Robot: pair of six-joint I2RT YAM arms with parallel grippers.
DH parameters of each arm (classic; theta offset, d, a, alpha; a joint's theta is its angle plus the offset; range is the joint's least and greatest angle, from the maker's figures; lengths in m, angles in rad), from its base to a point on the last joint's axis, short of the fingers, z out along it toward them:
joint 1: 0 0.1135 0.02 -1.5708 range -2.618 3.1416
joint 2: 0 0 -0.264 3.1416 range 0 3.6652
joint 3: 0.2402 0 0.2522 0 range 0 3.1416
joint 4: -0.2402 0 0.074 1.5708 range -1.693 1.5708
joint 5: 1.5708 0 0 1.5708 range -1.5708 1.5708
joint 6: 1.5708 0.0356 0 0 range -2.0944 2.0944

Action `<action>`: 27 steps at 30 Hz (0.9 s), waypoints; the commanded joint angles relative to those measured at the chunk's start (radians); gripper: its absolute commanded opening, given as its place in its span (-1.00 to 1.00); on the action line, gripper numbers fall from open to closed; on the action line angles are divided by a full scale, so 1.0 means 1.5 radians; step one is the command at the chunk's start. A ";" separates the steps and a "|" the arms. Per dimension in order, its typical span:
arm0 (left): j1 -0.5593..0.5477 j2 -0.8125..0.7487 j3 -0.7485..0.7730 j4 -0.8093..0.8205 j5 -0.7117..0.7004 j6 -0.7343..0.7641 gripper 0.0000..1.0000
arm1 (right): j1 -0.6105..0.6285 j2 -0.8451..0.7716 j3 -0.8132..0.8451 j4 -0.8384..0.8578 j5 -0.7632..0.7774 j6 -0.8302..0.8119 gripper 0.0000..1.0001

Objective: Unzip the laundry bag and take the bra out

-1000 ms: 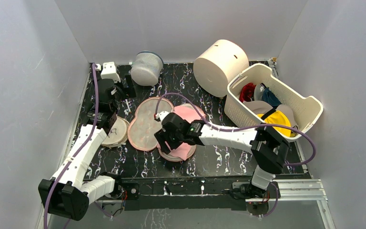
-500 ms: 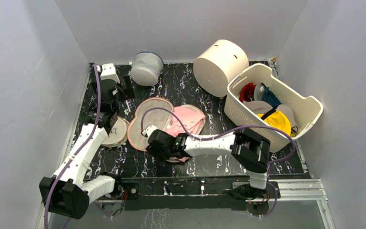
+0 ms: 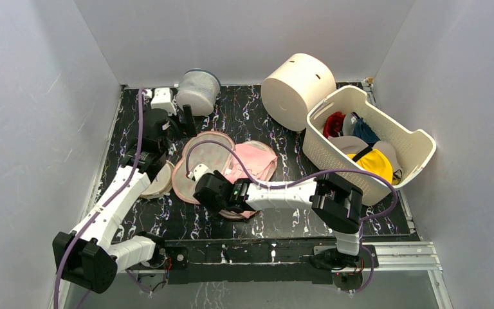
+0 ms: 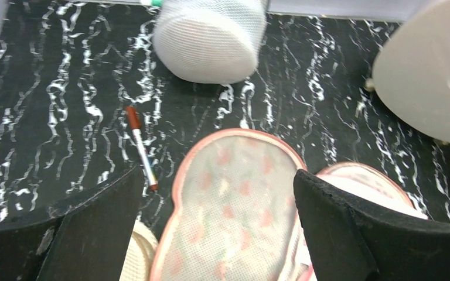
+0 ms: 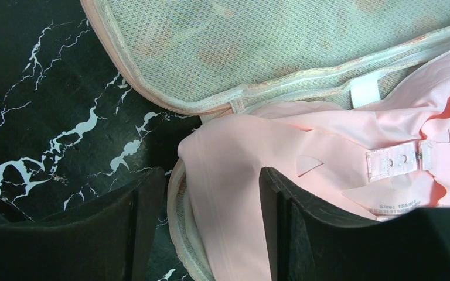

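Observation:
The laundry bag (image 3: pixel 199 164) lies unzipped and spread flat at mid-table, its mesh lining (image 5: pixel 281 41) facing up. The pale-pink bra (image 3: pixel 257 161) rests on the bag's right half, with its clasp and label showing in the right wrist view. My right gripper (image 3: pixel 207 196) is low at the bag's near end. It (image 5: pixel 211 174) stands open astride the edge of the bra (image 5: pixel 304 146) and the bag's rim, its left finger (image 5: pixel 140 222) on the table side. My left gripper (image 3: pixel 179 119) hovers wide open over the bag's far lobe (image 4: pixel 240 216), holding nothing.
A white basket (image 3: pixel 411 138) with coloured garments stands at the right. A beige cylinder (image 3: pixel 296 80) and a mesh cylinder (image 3: pixel 198 90) stand at the back. A round beige disc (image 3: pixel 157 180) lies left of the bag, and a pen (image 4: pixel 140 146) lies beyond it.
My right gripper has turned and shifted slightly left at the bag's near end. My left arm has swung right, over the bag's far lobe.

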 commanded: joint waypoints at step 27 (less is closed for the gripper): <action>-0.023 -0.056 -0.020 0.038 -0.050 0.047 0.97 | 0.004 -0.020 -0.031 0.064 0.063 0.005 -0.51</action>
